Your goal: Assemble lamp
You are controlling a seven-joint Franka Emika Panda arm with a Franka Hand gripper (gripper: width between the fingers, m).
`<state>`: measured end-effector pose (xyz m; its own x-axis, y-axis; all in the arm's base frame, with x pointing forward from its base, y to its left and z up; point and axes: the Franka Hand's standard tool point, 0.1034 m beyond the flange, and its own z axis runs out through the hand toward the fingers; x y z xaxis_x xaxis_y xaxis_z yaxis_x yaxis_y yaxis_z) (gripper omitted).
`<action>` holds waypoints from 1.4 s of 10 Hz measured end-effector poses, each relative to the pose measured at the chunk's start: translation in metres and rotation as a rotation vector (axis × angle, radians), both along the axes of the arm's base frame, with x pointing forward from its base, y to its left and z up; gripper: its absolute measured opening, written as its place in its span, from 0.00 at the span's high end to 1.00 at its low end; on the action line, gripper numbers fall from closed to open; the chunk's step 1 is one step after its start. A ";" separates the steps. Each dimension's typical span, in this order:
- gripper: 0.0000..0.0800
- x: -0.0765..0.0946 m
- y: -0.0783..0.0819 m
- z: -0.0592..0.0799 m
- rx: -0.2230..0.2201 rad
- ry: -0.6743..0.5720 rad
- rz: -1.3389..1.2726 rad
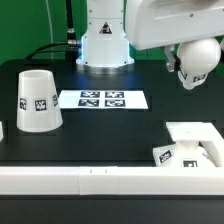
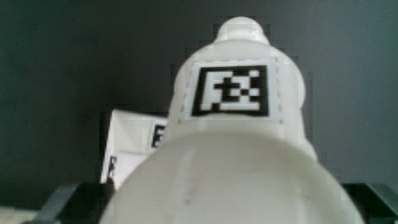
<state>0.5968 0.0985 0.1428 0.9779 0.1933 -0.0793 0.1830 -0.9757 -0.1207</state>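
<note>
The bulb (image 1: 197, 64) hangs in my gripper (image 1: 186, 52) above the right side of the table. In the wrist view the bulb (image 2: 231, 110) fills the frame, its round head close to the camera and its tagged stem pointing away. The gripper (image 2: 217, 208) is shut on the round head, with only dark finger edges showing at either side. The flat square base (image 1: 192, 140) lies below it at the front right; a corner of the base (image 2: 132, 140) shows behind the bulb. The tapered shade (image 1: 35, 100) stands mouth down at the exterior view's left.
The marker board (image 1: 102, 99) lies in the middle of the black table. A white rail (image 1: 90, 180) runs along the front edge and turns up at the right around the base. The robot's pedestal (image 1: 105, 45) stands at the back.
</note>
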 end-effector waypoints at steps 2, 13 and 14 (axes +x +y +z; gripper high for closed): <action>0.28 0.002 -0.009 -0.003 -0.001 -0.131 0.013; 0.28 0.030 -0.012 0.000 -0.041 -0.425 0.150; 0.28 0.032 -0.011 -0.001 -0.047 -0.431 0.171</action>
